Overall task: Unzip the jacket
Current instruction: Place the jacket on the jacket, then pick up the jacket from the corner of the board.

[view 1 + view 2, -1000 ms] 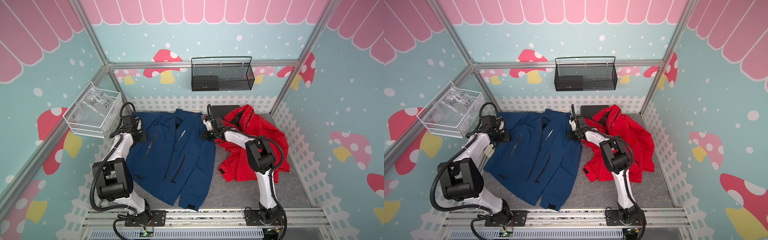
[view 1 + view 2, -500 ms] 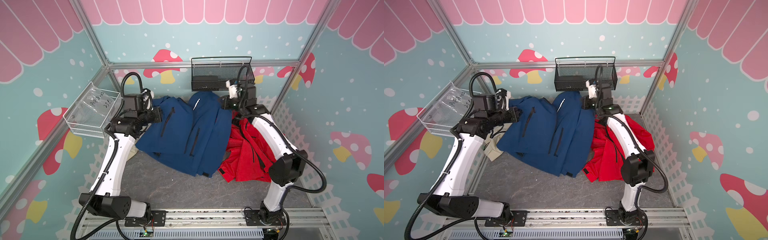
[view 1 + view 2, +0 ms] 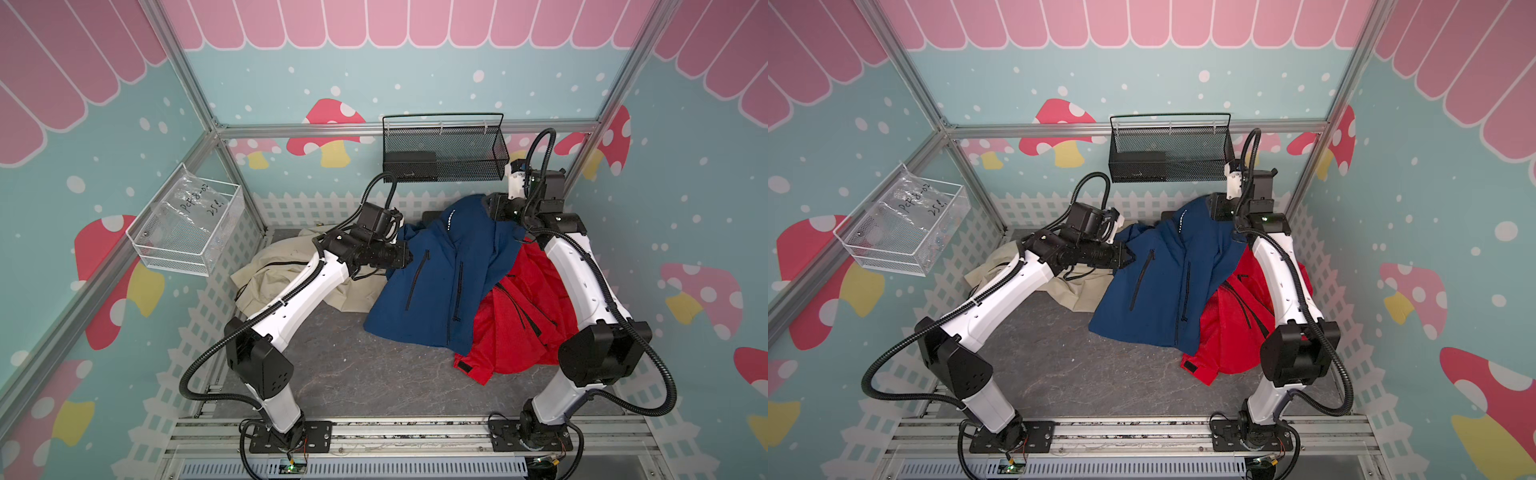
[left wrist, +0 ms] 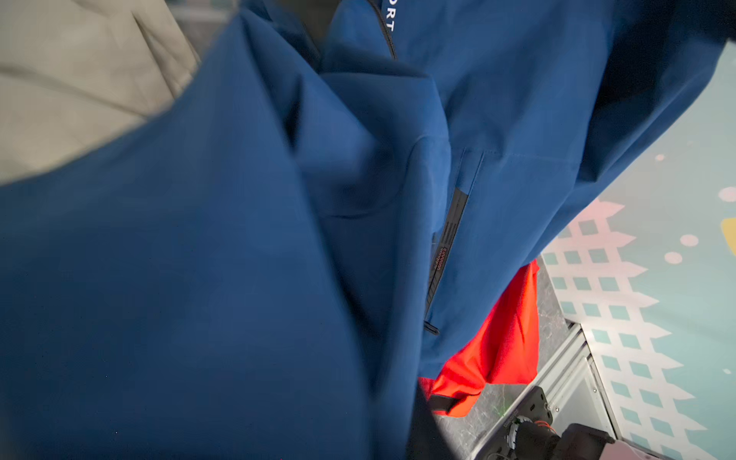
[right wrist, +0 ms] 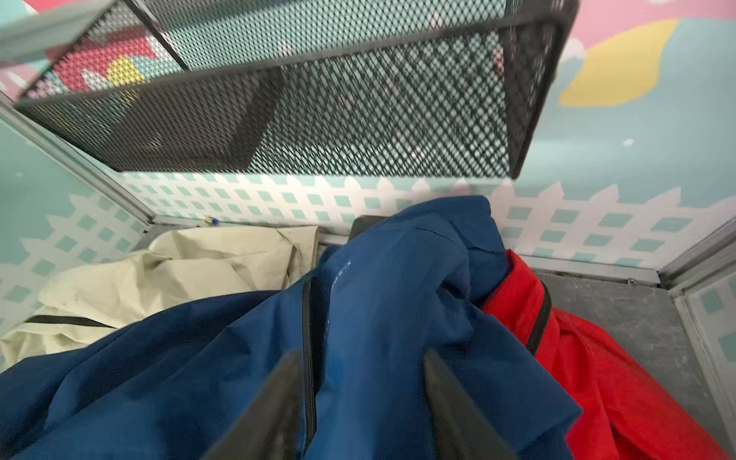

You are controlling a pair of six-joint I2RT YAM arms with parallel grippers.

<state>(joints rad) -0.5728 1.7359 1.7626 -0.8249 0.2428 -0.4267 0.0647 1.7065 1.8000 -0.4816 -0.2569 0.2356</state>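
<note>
Beige jacket (image 3: 291, 274), at centre left of both top views, now lies uncovered: the blue jacket (image 3: 440, 286), spread flat across the worktop (image 3: 365, 374) a second ago, was hoisted toward the back wall and is still raised off the table, further right. Just right of the beige heap, the left tool (image 3: 404, 259) sits against the blue jacket's shoulder. Its tips are buried in cloth and its wrist view shows mostly fabric; it stands slightly open, but I cannot tell whether it has a hold. The blue jacket fills mid-frame, front up, with its collar propped high at upper centre right. There the right tool (image 5: 362, 358), clamped a second ago, stands with its fingers (image 5: 278, 398) well apart. Cloth and the black front zip (image 5: 308, 350) lie between them, apparently unpinched. Further right, the blue hem drapes over the red jacket (image 3: 523, 324). The zip looks shut, so this was repositioning; unzipping has not started, and finding the slider near the collar probably comes next.
</note>
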